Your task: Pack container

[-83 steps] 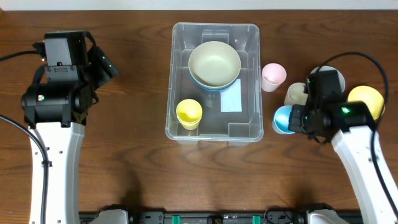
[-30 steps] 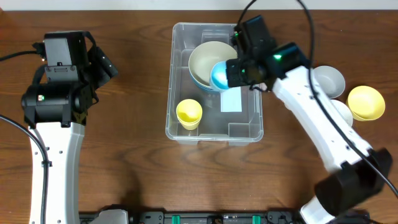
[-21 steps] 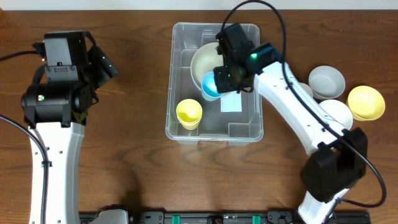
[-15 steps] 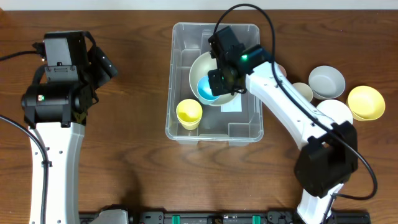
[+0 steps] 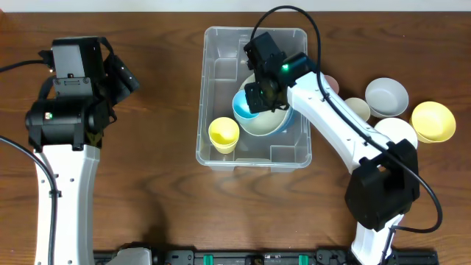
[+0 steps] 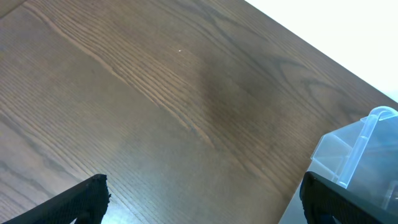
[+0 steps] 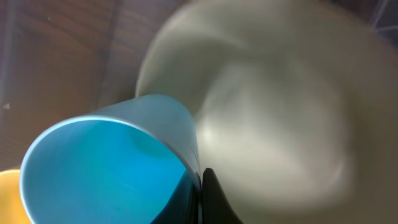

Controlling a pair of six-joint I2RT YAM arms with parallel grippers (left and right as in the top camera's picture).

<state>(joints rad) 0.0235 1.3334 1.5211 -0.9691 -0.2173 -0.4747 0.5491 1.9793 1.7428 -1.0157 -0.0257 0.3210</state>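
Overhead view of a dark wooden bench (image 5: 154, 169). At far left the left gripper (image 5: 122, 76) hangs over bare wood, its jaws spread fully wide and holding nothing, probably kept clear while the other arm works. In the middle sits the container (image 5: 203, 110), a clear bin, with a yellow cup (image 5: 224, 135) upright near its front left corner. Just right of that, the right gripper (image 5: 257, 96) reaches in, jaws pinched tight on the wall of a blue cup (image 5: 245, 107), holding it at the left rim of a cream bowl (image 5: 271, 121), seemingly to pack it close. Right of the bin wait a grey bowl (image 5: 387, 96), a white bowl (image 5: 397, 134) and a yellow bowl (image 5: 433, 121). Moments earlier the blue cup stood on the bench right of the bin; the left arm has not moved, and the cream bowl now lies nearer the bin's front
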